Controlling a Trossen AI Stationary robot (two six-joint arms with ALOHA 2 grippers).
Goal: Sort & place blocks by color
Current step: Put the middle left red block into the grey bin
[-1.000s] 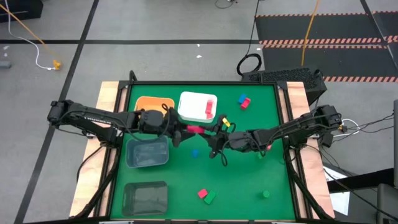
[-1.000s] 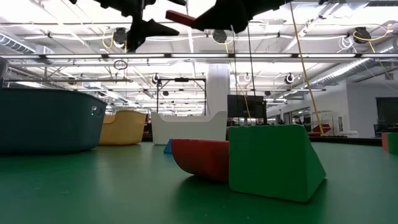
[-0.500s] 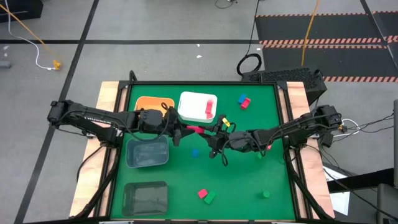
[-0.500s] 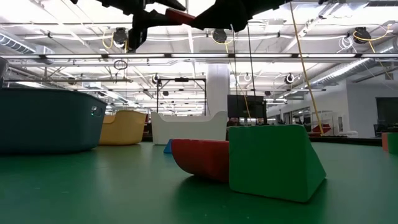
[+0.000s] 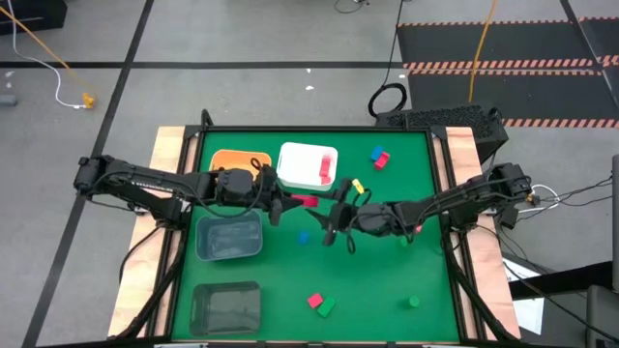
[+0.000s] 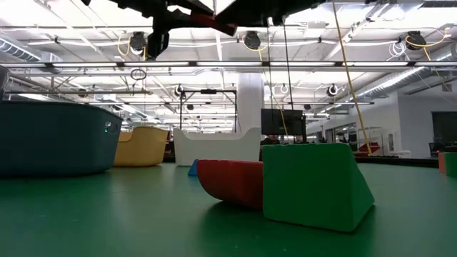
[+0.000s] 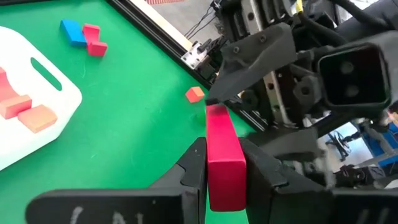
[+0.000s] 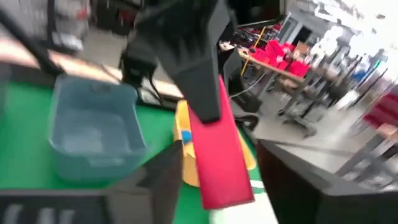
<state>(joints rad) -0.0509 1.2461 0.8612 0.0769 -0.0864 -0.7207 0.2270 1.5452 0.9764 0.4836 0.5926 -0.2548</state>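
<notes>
Above the green felt surface (image 5: 387, 280), mid-table beside the white plastic bin (image 5: 302, 164), the left end effector (image 5: 292, 203) clamps a long red bar block (image 7: 222, 158). Facing it, the right end effector (image 5: 334, 215) has its fingers spread apart around the bar's far end.

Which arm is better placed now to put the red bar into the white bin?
The left. Its tool grips the red bar, close beside the white bin. The right tool has released it and stands open, farther from the bin.

Red bar (image 7: 222, 158) held aloft, other blocks (image 5: 378, 158) scattered on table
</notes>
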